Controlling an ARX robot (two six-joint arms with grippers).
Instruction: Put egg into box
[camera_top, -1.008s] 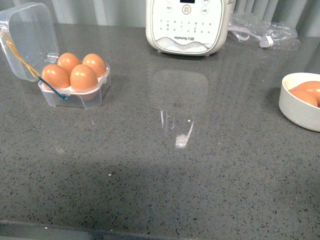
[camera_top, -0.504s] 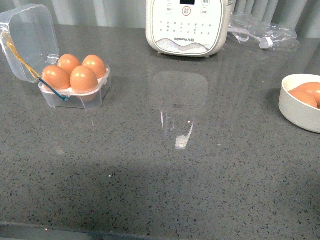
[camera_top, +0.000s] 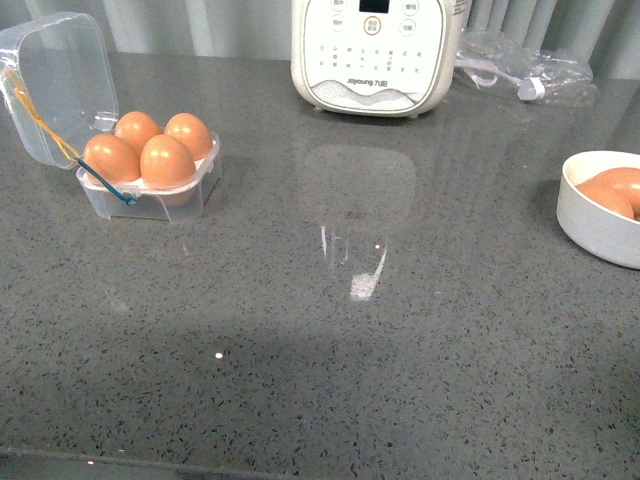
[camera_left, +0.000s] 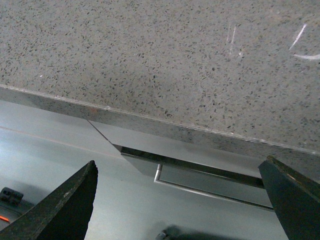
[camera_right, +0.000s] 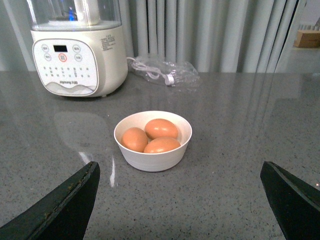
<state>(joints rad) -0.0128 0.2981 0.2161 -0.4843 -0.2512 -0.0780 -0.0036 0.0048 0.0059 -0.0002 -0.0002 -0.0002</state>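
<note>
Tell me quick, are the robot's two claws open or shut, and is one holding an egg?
Left gripper: open, holding nothing.
Right gripper: open, holding nothing.

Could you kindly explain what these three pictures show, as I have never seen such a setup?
This is a two-armed robot at a grey counter. The front view looks out from its body; neither arm shows there. The other two come from cameras on each wrist: the dark wedges are the open, empty left pincer and right pincer. On the counter sit a clear box, lid open, with four brown eggs, a white bowl holding three more, a white kitchen appliance and a plastic bag.
</note>
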